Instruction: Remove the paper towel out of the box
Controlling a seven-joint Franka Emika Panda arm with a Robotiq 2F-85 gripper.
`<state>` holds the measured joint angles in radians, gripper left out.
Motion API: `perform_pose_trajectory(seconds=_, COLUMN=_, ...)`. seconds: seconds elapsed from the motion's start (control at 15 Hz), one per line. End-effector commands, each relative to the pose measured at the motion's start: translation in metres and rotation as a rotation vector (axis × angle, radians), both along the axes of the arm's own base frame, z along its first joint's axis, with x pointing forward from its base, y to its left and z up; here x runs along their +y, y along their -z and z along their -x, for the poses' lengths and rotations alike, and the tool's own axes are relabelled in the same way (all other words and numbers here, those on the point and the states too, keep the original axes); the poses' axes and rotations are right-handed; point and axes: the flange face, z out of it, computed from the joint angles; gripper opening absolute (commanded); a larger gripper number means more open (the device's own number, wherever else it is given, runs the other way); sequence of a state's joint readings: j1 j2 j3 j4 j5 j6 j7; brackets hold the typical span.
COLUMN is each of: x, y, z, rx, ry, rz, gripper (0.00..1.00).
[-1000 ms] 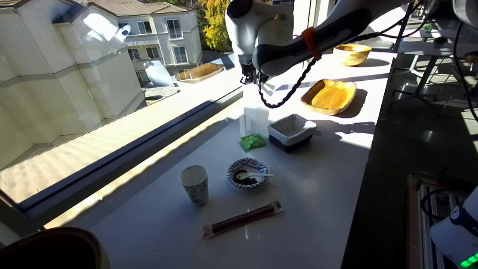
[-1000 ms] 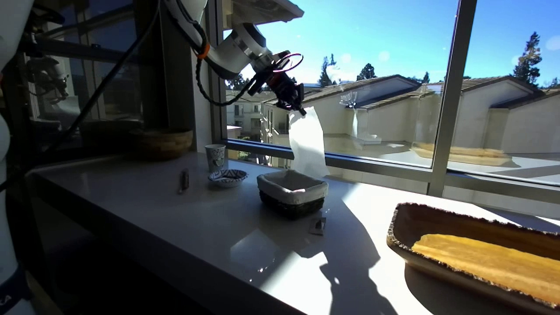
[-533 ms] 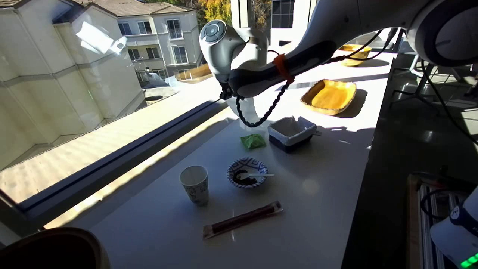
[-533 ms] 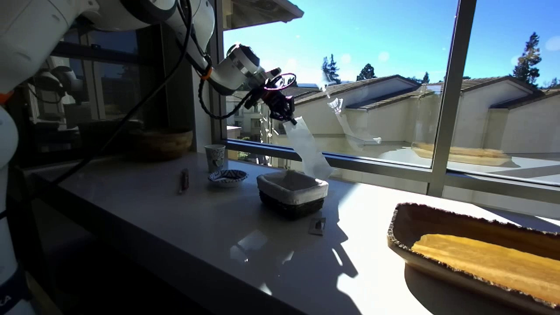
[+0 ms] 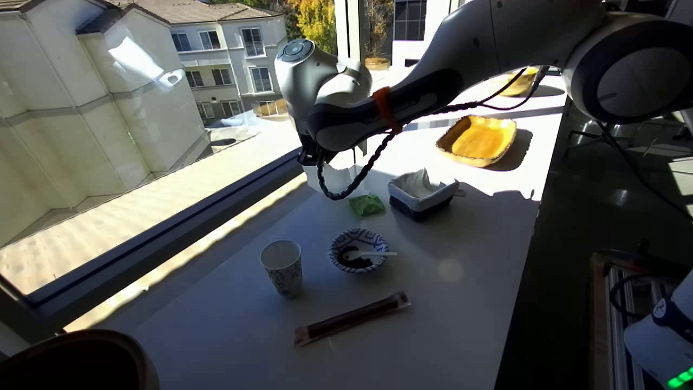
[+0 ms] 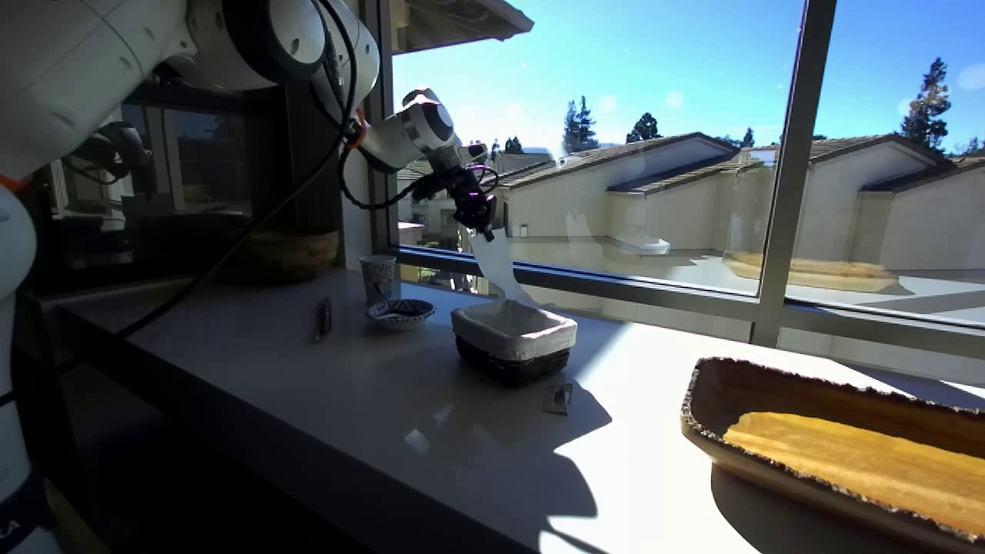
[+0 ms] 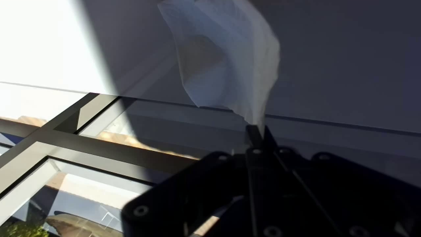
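- Towel [image 7: 236, 59]: white and floppy, held up by the gripper [image 7: 260, 133], outside the box [image 6: 492, 338]; 12 is the top of each view.
- Letters "KA" can be read on a dark band [image 6: 19, 512] at 8 o'clock in an exterior view, cut by the frame's edge.
- Emblem [image 5: 659, 309], white on dark, at 4 o'clock in an exterior view; its detail is too small to tell.
- Green packet [image 5: 367, 205] and, just beside the box at 5 o'clock, a small packet [image 6: 559, 398]: marks on both are too small to read.
- Cup [image 5: 283, 273]: leafy print. Bowl [image 5: 373, 242]: dark zigzag print.
- Jaws: pinched together on one end of the towel, which sits between the fingertips [image 7: 252, 135].
- From there the towel spreads toward 11 o'clock in the wrist view; in an exterior view the towel [image 6: 499, 265] hangs curving toward 5, its lower end partly hidden behind the box rim.
- In an exterior view the towel [image 5: 338, 177] is at 9 o'clock from the box, with table [image 5: 460, 292] showing between them; whether its lower end touches the table I cannot tell.
- Box: dark sides, white lining, upright; the tray [image 5: 482, 140] stands between 1 and 2 o'clock from it.
- From the bowl, the cup stands at 9 o'clock, the green packet lies at 12, a wrapped stick [image 5: 352, 319] at 6.
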<state>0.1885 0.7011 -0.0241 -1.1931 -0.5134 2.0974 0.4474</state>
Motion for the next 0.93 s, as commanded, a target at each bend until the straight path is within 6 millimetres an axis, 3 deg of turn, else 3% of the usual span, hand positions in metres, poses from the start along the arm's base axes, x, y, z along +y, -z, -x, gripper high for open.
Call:
perform_pose_trajectory(seconds=0.0, x=0.018, y=0.013, z=-0.010, rx=-0.013, ry=0.034, rz=-0.129, gripper=0.00)
perform_pose_trajectory(seconds=0.47, x=0.040, y=0.046, z=-0.013, rx=0.020, ry=0.174, rz=-0.424, gripper=0.00)
perform_pose_trajectory(seconds=0.87, x=0.051, y=0.083, z=-0.026, rx=-0.100, ry=0.244, rz=-0.548, gripper=0.00)
